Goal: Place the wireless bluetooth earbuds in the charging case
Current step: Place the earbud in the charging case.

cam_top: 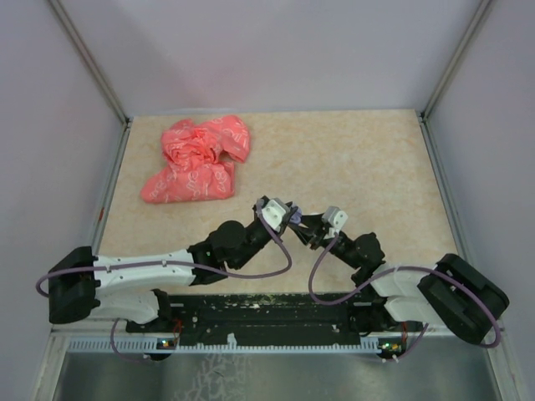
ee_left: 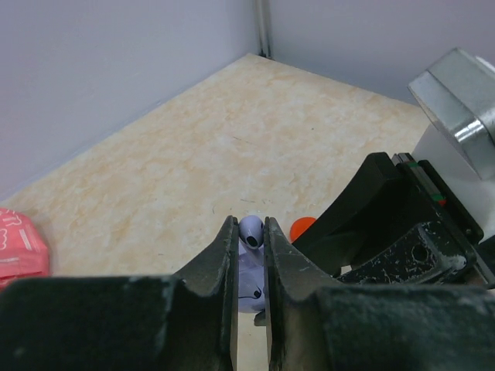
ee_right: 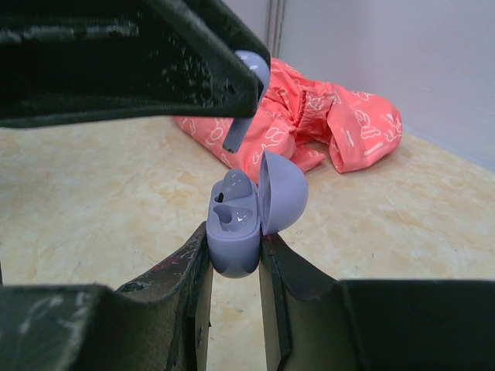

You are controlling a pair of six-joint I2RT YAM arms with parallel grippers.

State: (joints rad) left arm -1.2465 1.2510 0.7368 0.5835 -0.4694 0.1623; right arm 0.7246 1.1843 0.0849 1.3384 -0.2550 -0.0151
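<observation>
Two grippers are meeting well above the table (cam_top: 359,167). My right gripper (ee_right: 234,236) is clamping the purple charging case (ee_right: 232,251) upright, lid (ee_right: 285,193) swung open, presenting its sockets. My left gripper (ee_left: 249,236) is pinching a pale purple earbud (ee_left: 250,232) directly above, and I am lining it up for insertion.

— Where do the arms meet?
— Over the middle of the beige table (cam_top: 351,159). The left gripper (cam_top: 292,220) and right gripper (cam_top: 308,227) are tip to tip, with a purple speck there, maybe the charging case (cam_top: 298,220).
— Far left?
— A crumpled pink cloth (cam_top: 196,159).
</observation>
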